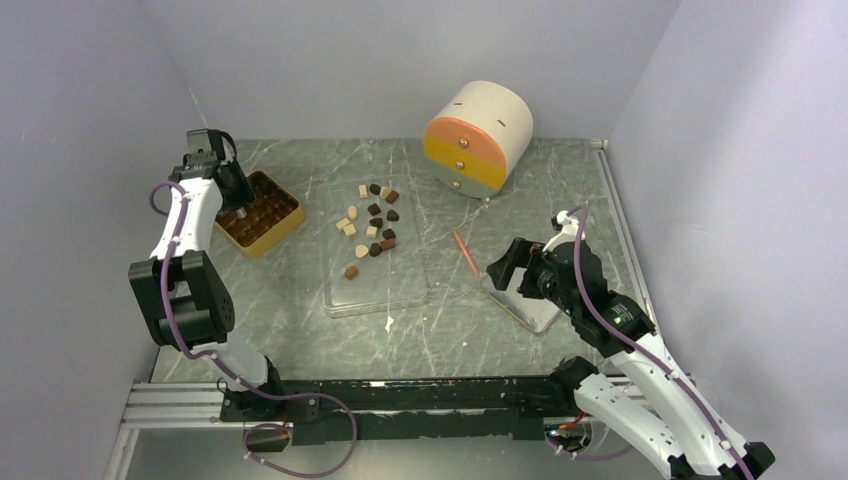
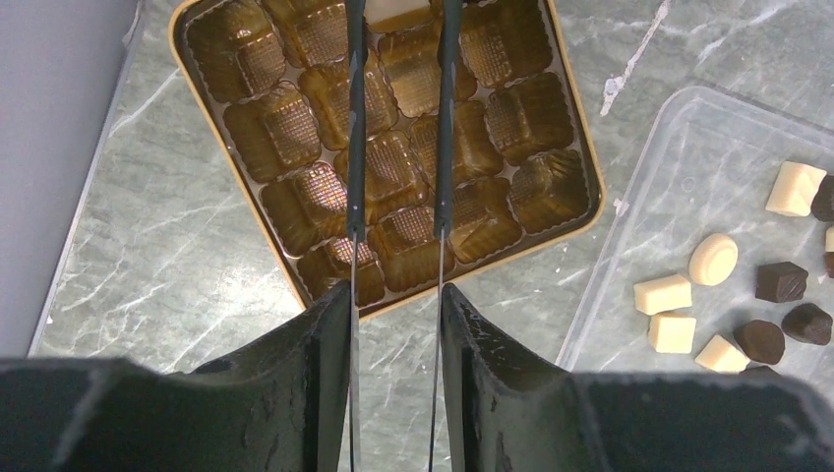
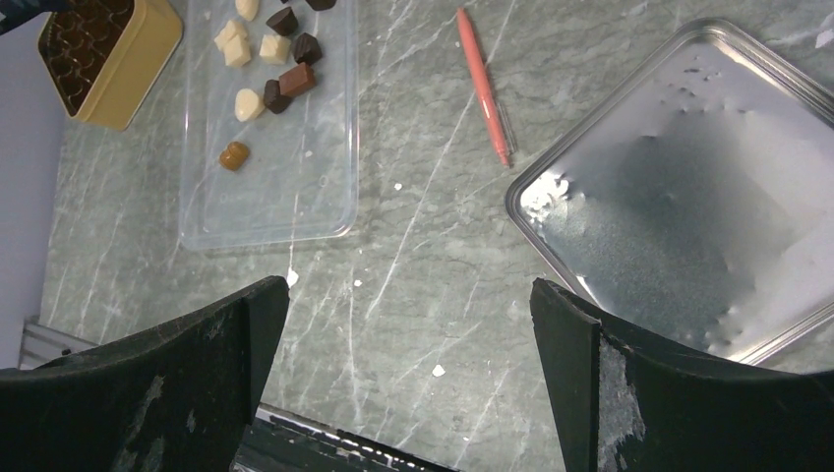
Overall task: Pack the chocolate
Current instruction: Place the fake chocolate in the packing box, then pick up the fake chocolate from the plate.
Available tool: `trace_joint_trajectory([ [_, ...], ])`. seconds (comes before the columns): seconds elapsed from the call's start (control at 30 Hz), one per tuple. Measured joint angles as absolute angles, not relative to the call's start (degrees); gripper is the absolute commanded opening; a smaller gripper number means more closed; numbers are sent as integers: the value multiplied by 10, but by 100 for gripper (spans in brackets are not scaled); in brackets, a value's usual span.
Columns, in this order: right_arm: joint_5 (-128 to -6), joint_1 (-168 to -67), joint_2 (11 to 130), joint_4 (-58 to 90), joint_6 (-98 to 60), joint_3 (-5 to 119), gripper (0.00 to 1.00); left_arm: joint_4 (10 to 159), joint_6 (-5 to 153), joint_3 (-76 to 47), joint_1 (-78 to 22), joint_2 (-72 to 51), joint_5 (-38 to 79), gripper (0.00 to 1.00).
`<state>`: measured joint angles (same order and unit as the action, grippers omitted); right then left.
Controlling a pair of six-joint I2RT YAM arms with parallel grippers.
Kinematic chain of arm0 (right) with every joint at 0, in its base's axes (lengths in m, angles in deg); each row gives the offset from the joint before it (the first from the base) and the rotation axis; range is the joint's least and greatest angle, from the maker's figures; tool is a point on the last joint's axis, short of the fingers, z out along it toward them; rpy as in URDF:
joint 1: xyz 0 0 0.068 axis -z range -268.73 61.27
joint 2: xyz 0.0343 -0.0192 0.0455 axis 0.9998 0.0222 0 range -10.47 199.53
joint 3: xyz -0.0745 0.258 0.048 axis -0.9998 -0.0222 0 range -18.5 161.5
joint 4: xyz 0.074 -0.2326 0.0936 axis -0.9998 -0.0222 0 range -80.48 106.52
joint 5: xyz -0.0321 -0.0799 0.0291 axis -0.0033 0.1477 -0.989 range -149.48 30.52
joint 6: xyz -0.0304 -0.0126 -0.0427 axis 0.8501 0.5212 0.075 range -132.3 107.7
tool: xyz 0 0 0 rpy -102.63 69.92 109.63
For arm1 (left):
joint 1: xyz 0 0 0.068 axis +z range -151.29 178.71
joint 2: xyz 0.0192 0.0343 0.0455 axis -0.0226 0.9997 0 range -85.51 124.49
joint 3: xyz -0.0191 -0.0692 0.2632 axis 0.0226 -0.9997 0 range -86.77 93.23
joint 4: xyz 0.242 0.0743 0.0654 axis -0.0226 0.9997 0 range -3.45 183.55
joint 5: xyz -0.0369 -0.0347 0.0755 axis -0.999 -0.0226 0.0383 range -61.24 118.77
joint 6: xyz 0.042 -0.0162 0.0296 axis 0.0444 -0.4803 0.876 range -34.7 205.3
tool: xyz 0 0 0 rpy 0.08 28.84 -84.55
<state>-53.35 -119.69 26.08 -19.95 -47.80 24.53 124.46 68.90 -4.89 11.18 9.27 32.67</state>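
Observation:
The chocolate pieces [image 1: 372, 222], dark, mid-brown and cream-white, lie scattered on a clear plastic tray [image 1: 375, 285]; some also show in the left wrist view [image 2: 728, 295] and the right wrist view [image 3: 266, 69]. My left gripper [image 1: 238, 205] [image 2: 395, 290] is part open, holding thin metal tweezers [image 2: 355, 147] above the golden-brown compartmented tray [image 1: 262, 232] [image 2: 586, 157]. A cream-white piece [image 2: 398, 12] sits between the tweezer tips at the tray's far row; I cannot tell whether it rests in a compartment. My right gripper [image 1: 505, 265] [image 3: 408, 295] is open and empty above the table.
An orange-red stick [image 1: 465, 252] [image 3: 484, 84] lies between the clear tray and a silver metal lid [image 1: 530, 305] [image 3: 688, 187]. A round cream, orange and yellow drawer box [image 1: 478, 135] stands at the back. Walls close in on left and right.

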Motion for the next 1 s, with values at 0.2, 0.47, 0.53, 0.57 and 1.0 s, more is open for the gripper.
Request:
trace_joint_trajectory([
  [0.2, -534, -1197, 260, -200, -478, 245, 99, 1245, 689, -43, 112, 92, 324, 37],
  [0.47, -533, -1197, 260, -200, -478, 245, 99, 1251, 691, -41, 101, 59, 299, 37],
  [0.53, -532, -1197, 262, -200, -478, 246, 99, 1253, 692, -41, 88, 45, 295, 37],
  [0.57, -530, -1197, 263, -201, -478, 247, 99, 1254, 694, -41, 81, 39, 294, 37],
  [1.0, -520, -1197, 274, -205, -478, 265, 99, 1322, 721, -31, -67, 17, 266, 37],
])
